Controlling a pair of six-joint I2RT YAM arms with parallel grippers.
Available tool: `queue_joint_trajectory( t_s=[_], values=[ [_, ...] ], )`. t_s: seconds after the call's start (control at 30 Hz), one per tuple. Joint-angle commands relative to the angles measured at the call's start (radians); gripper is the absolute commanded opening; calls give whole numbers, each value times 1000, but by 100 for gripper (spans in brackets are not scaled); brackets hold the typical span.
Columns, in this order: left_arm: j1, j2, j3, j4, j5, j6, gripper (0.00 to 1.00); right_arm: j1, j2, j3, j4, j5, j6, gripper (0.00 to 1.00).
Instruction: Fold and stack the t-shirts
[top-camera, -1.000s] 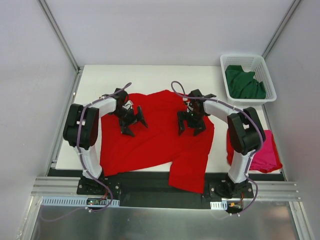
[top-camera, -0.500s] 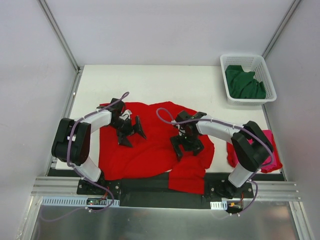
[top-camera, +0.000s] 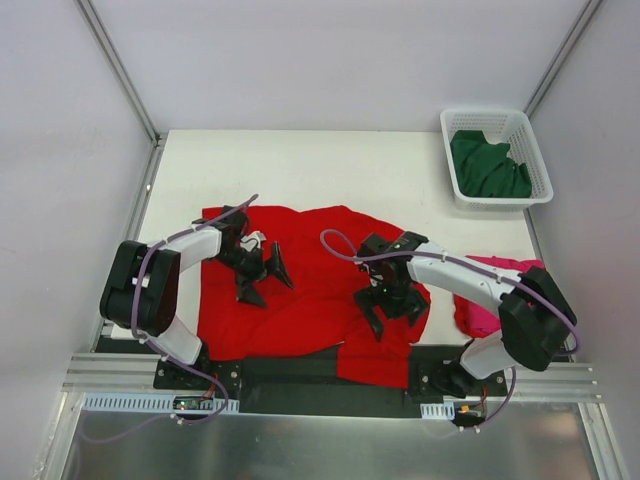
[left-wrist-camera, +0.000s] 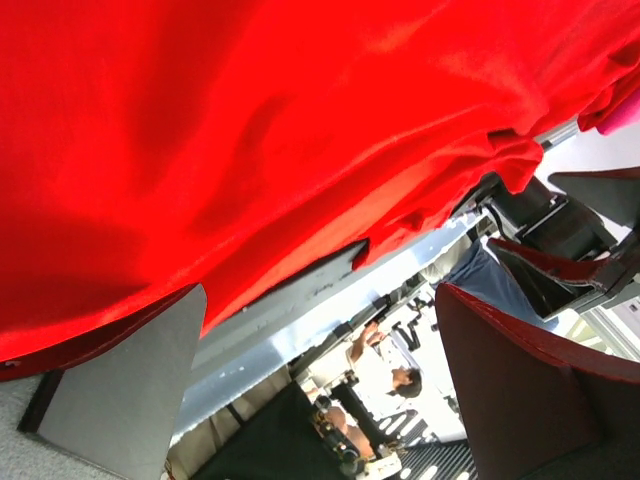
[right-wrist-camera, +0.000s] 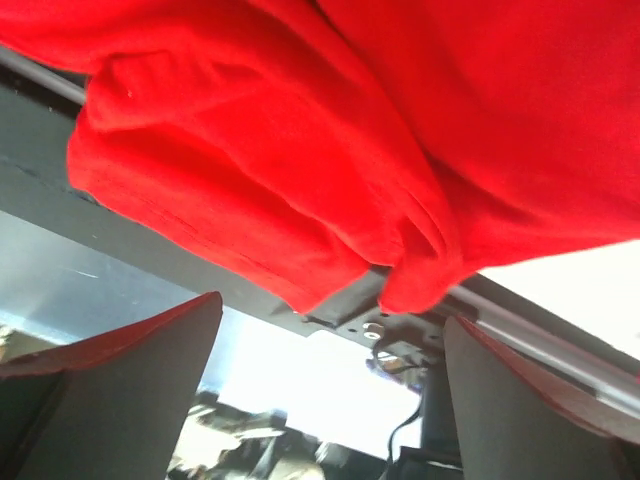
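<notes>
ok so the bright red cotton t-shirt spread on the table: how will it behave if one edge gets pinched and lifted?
Probably floppy: the bright red cotton t-shirt droops off the near edge of the white table, so a lifted edge should drape. It likely bunches rather than slides if pushed; the right wrist view shows soft folds.

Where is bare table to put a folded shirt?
The wide bare table strip between the red shirt and the far edge, left of the basket. Crowded near side: red shirt, left gripper, right gripper, pink shirt.
</notes>
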Motion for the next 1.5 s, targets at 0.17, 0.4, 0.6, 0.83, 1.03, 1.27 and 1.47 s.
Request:
queue_joint_trajectory(
  t_s=[0.17, 0.4, 0.6, 0.83, 1.03, 1.27, 1.47],
  values=[
    [-11, -155, 183, -91, -253, -36, 99, -18, 22, 240, 50, 145, -34, 96],
    [-13, 44, 465, -349, -718, 30, 99, -85, 378, 420, 132, 191, -83, 96],
    [-14, 220, 571, -381, -824, 131, 99, -148, 519, 532, 106, 215, -118, 96],
    [-20, 334, 617, -423, -882, 196, 99, -179, 539, 512, 86, 188, -115, 96],
    [-55, 326, 533, -415, -913, 200, 99, -153, 490, 397, 83, 169, -106, 96],
    [-97, 227, 380, -375, -855, 197, 99, -61, 410, 244, 91, 169, -63, 96],
    [-121, 109, 220, -306, -728, 167, 99, 3, 346, 161, 98, 136, -44, 96]
  ],
)
